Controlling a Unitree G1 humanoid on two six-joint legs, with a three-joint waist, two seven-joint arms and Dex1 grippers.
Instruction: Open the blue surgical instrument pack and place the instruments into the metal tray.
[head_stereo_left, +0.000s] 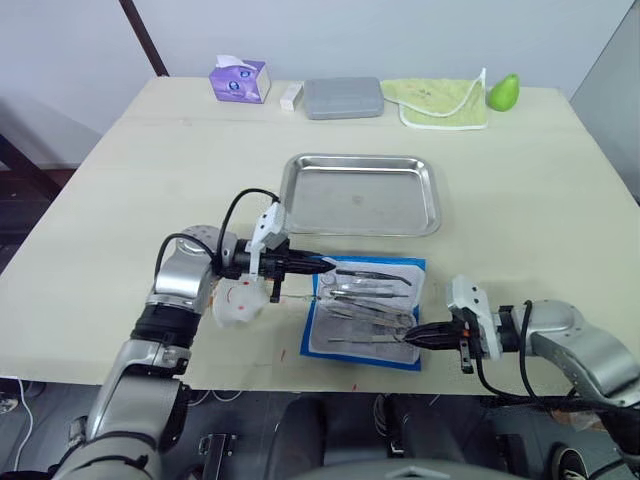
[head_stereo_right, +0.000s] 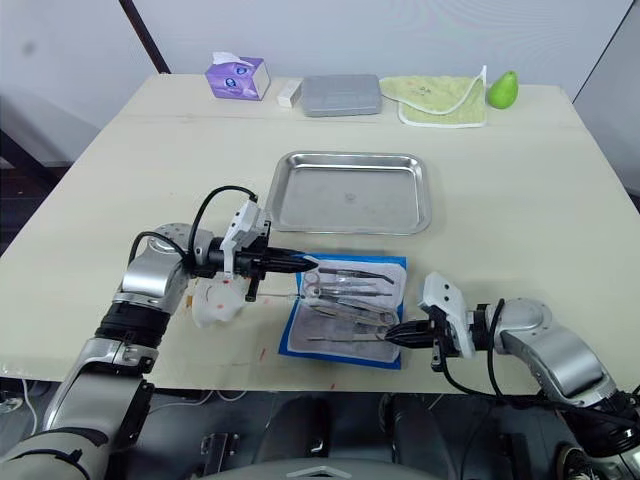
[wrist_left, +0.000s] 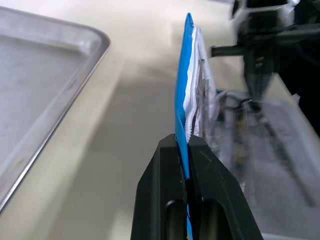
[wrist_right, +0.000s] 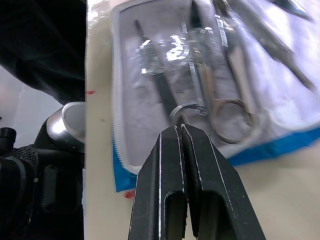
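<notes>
A: Pack (head_stereo_left: 366, 312) position?
B: Open on the near table edge, just near of the metal tray (head_stereo_left: 362, 194). Left gripper (wrist_left: 186, 146) is clamped on its left flap.
A: Nearest arm to instruments (wrist_right: 200, 75)?
B: Right gripper (wrist_right: 180, 131), fingers closed and empty, tips at a ring handle; tools' long axes run left-right.

Materials as you'd have seen them: metal tray (head_stereo_left: 361, 193) was polished steel, glossy and smooth with soft reflections. Bench (head_stereo_left: 120, 220) was pale wood-look laminate, matt. Blue surgical instrument pack (head_stereo_left: 365, 312) was woven cloth outside, with a padded white-grey lining and a toothed zip edge. Instruments (head_stereo_right: 345, 295) were bare metal, some bright and some dull. Both pincers were matt black plastic, left pincer (wrist_left: 186, 150) and right pincer (wrist_right: 180, 131) alike. Grey case (head_stereo_left: 343, 97) was matt plastic, and the green cloth (head_stereo_left: 440, 102) looked like soft terry.
</notes>
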